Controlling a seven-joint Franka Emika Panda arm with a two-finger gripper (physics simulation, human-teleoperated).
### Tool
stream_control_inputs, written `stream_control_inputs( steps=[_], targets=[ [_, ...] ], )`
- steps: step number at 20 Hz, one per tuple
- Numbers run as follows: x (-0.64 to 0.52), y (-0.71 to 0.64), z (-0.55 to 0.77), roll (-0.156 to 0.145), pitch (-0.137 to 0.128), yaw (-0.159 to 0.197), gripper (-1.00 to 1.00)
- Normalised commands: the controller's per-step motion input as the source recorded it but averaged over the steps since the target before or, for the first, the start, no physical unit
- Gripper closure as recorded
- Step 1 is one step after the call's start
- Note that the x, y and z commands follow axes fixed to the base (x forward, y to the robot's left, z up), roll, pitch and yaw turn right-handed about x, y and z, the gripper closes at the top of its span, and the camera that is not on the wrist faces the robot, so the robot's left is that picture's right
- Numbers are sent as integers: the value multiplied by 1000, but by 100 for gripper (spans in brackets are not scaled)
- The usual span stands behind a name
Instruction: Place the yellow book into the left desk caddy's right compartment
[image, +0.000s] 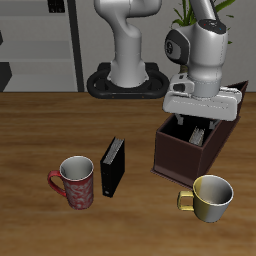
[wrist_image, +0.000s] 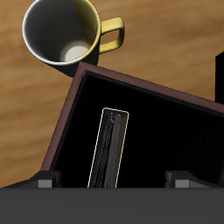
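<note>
Over the caddy (image: 190, 148): book (wrist_image: 108, 149) already inside a compartment.
Gripper (image: 200, 128) hovers just above; the jaws look open and hold nothing, so only the retreat seems left.

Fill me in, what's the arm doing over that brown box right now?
The gripper hangs directly above the left desk caddy. The wrist view shows the yellow book standing on edge inside one of its compartments, between the fingers; whether they are clamped on it or have let go is unclear. The black book, a red mug and a yellow mug sit untouched on the table.
</note>
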Motion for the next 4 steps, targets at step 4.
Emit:
stream_control_inputs(
  steps=[4],
  targets=[
    [-27, -137, 133, -8, -10, -13, -100]
  ],
)
